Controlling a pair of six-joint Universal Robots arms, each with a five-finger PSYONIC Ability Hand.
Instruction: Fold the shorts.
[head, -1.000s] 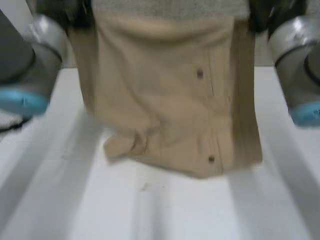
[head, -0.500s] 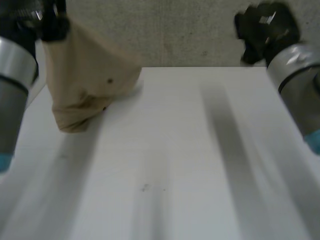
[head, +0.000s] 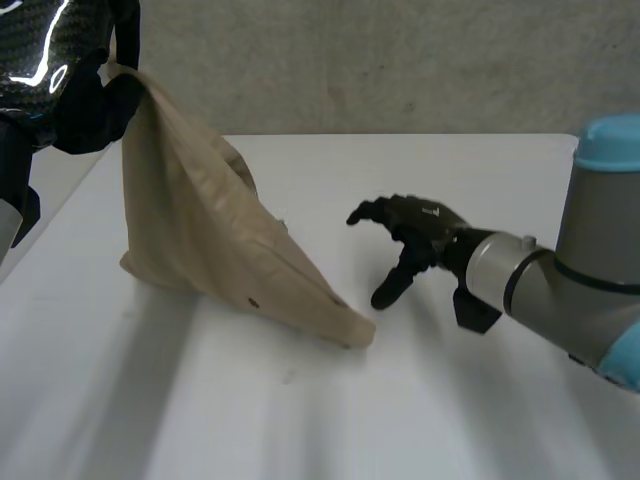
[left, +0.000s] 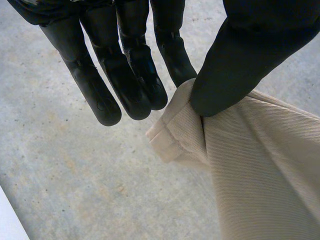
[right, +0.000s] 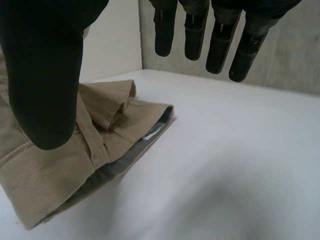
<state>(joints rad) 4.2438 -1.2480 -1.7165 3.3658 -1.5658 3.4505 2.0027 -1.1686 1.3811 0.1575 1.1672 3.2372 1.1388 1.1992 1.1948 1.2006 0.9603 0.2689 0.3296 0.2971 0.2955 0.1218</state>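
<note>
- Left hand (left: 131, 65) pinches a hemmed corner of the shorts (head: 210, 250) between thumb and fingers. The cloth is clamped there and held up above the table (head: 450, 400).
- The shorts hang from that pinch in a slanting drape. The lower part rests on the table and tapers to a bunched end that reaches towards the right hand (head: 415, 235).
- Right hand is low over the table, fingers loosely spread, thumb apart, nothing in its grasp. The bunched end lies just beside its thumb; I cannot tell whether they touch.
- Step, as judged: laying out. The garment is bunched rather than flat and no fold is made yet, so the task is near its start.
- Next move likely calls for the right hand to take the free end by its thumb, a second grip well apart from the left hand's, so both can spread the cloth flat before folding.
- Risk: a one-corner hold lets the cloth twist, and catching several layers at the bunched end would carry the bunching along.
</note>
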